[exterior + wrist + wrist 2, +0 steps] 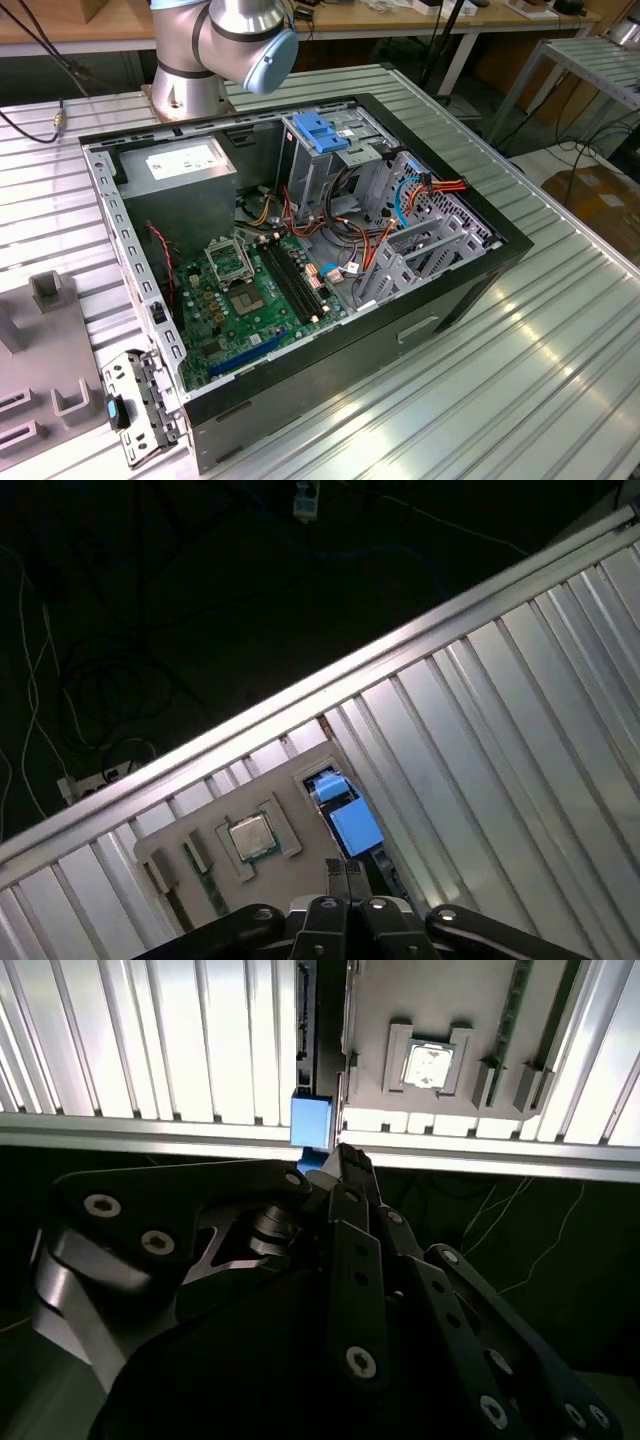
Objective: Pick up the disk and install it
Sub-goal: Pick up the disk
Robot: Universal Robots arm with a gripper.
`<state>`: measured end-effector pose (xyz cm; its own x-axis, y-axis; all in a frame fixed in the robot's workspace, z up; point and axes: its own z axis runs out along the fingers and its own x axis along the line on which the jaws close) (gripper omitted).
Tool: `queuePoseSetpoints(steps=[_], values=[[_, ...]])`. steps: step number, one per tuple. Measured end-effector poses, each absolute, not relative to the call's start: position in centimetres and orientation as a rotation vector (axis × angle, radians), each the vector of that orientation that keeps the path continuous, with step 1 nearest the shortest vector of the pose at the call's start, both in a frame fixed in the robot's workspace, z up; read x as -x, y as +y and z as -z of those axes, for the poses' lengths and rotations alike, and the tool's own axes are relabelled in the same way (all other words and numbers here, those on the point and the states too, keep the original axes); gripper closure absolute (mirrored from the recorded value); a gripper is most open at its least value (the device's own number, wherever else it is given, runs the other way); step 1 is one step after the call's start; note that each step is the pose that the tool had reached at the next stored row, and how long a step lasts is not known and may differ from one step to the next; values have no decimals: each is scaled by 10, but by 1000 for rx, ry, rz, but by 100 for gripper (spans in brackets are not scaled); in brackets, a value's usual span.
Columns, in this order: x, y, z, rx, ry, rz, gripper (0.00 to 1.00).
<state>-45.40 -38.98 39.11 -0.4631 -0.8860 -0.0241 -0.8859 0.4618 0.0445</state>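
Observation:
The disk stands on edge in a narrow slot between the ribbed metal table and a grey fixture plate. Its bright blue handle end (312, 1122) (352, 823) faces the wrist cameras, and the grey body behind it is mostly hidden in the slot. In both wrist views my gripper (340, 1157) (345, 868) hangs just over that handle. Its black fingers are pressed together with nothing between them, and I cannot tell if they touch the handle. In the exterior view the open computer case (505, 240) lies on the table, with its tall grey drive cage (325, 175) at the back.
The grey fixture plate (440, 1000) (165, 852) beside the slot holds a processor chip (428, 1065) (250, 837) and memory sticks. The table edge runs close by, with dark floor and cables beyond. The arm's base (190, 90) stands behind the case. A blue bracket (318, 132) tops the cage.

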Motion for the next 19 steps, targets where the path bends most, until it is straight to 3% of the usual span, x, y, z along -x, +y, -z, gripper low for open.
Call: queuePoseSetpoints(steps=[12, 16, 17, 19], values=[[454, -390, -389, -1915, -2480, 77, 89], [454, -383, -386, -1982, -2445, 45, 89], [454, -382, -386, -1999, -2434, 35, 89], [454, -381, -385, -2034, -2407, 29, 76]])
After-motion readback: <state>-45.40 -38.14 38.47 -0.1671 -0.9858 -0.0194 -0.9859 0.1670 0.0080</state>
